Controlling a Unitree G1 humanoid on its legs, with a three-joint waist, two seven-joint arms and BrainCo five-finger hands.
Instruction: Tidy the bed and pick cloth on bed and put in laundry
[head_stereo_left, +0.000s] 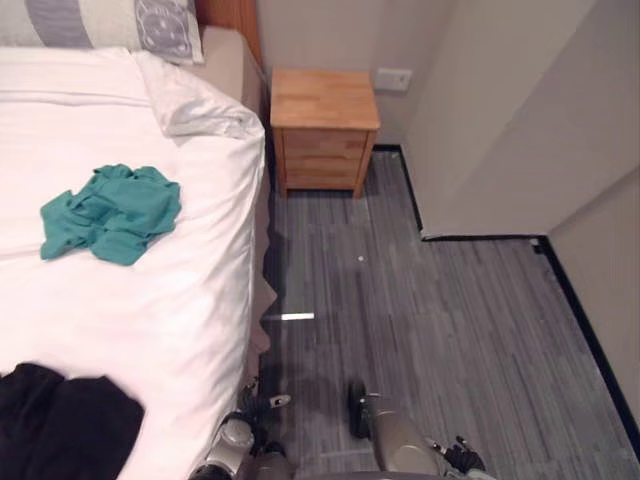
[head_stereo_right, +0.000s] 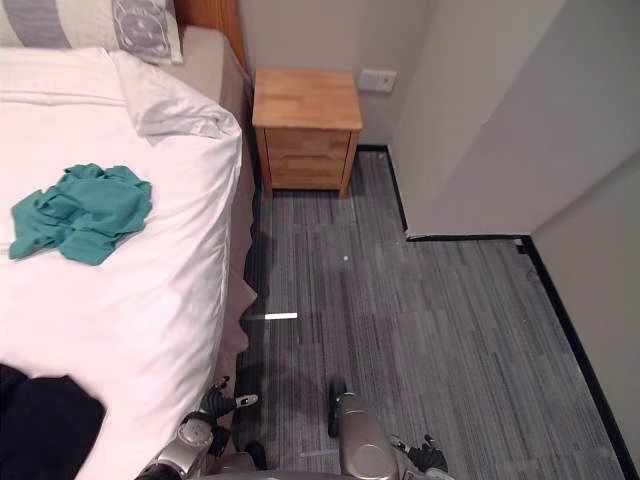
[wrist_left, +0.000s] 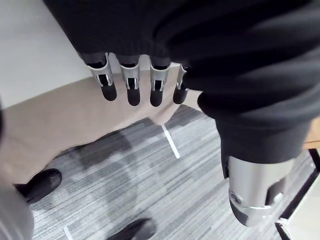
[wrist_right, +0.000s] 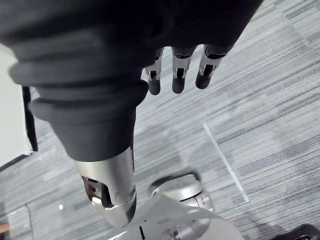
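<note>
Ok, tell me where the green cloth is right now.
The green cloth lies crumpled on the white bed, at the left of the left eye view, between the pillows at the far end and the black cloth nearest the robot.

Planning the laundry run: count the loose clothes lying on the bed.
2: a teal garment crumpled mid-bed, and a black garment at the near end, partly cut off; others may lie out of view.
</note>
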